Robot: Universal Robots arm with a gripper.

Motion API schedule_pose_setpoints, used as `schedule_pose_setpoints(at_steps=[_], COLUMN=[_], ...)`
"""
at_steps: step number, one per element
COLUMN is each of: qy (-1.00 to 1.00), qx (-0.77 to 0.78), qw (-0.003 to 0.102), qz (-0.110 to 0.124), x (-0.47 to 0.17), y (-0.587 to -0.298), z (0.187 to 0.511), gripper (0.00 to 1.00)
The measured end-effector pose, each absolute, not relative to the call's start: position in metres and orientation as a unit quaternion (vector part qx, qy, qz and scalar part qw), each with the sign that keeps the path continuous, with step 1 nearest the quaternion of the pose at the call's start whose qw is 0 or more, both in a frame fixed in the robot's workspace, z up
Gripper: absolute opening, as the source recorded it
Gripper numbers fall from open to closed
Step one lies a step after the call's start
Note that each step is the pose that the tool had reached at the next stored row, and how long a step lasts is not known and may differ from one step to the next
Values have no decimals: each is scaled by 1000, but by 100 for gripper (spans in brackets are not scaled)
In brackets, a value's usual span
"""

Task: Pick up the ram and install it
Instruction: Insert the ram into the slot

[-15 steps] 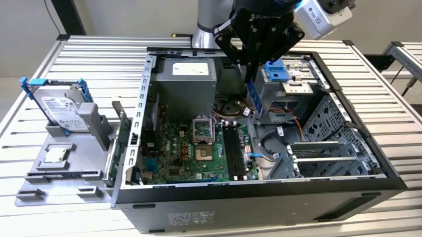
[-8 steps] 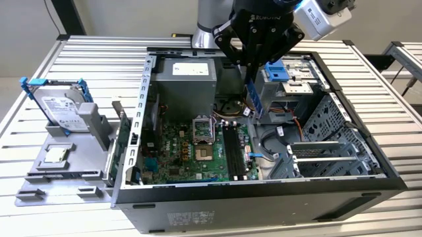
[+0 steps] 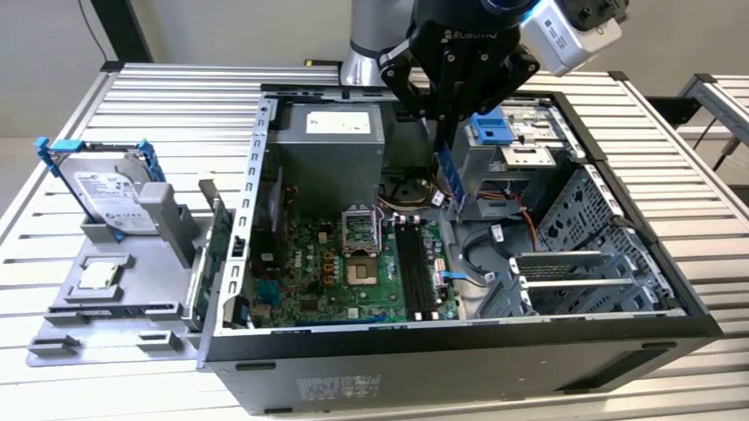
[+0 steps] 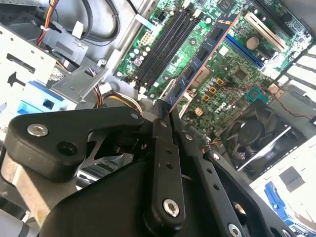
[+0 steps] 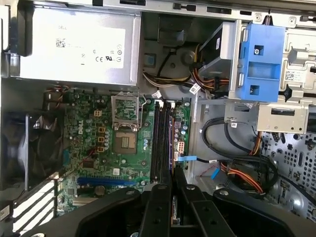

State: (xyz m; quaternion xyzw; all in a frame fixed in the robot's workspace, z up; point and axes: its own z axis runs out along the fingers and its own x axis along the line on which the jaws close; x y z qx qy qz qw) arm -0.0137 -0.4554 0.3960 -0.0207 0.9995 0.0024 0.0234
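My gripper (image 3: 444, 121) is shut on the ram (image 3: 451, 175), a thin dark blue stick that hangs down, on edge, inside the open computer case (image 3: 468, 360). It is held above the motherboard (image 3: 339, 263), near the far end of the black memory slots (image 3: 416, 263) and a little toward the exterior view's right of them. In the second wrist view the ram (image 4: 202, 54) reaches out from the gripper (image 4: 164, 112) beside the slots (image 4: 165, 42). The first wrist view has the ram edge-on (image 5: 172, 148) beside the slots (image 5: 160, 138), just past the gripper (image 5: 171, 180).
The grey power supply (image 3: 333, 132) fills the case's far corner, and a blue drive cage (image 3: 492, 127) and loose cables (image 3: 486, 241) lie close to the ram. Outside the case, a hard drive in a blue bracket (image 3: 111, 189) and a green card (image 3: 219, 254) stand on a grey holder.
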Motion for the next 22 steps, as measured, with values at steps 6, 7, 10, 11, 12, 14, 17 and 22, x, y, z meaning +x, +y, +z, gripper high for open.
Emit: schedule_pose_setpoints(at_steps=[6,7,10,11,12,14,17,22], qy=[1000,1000,1000,1000,1000,1000,1000,1000], qx=[-20,-19,-19,-18,-18,-18,-17,-16], qw=[23,23,23,23,23,23,23,23], qz=[1,0,-1,-1,-1,-2,-2,-2], x=[-14,-14,-14,-14,-14,-14,-14,-14], y=[-455,-455,-455,-455,-455,-455,-455,-455], z=[395,394,394,394,393,393,392,390], gripper=[0,0,0,0,0,0,0,0])
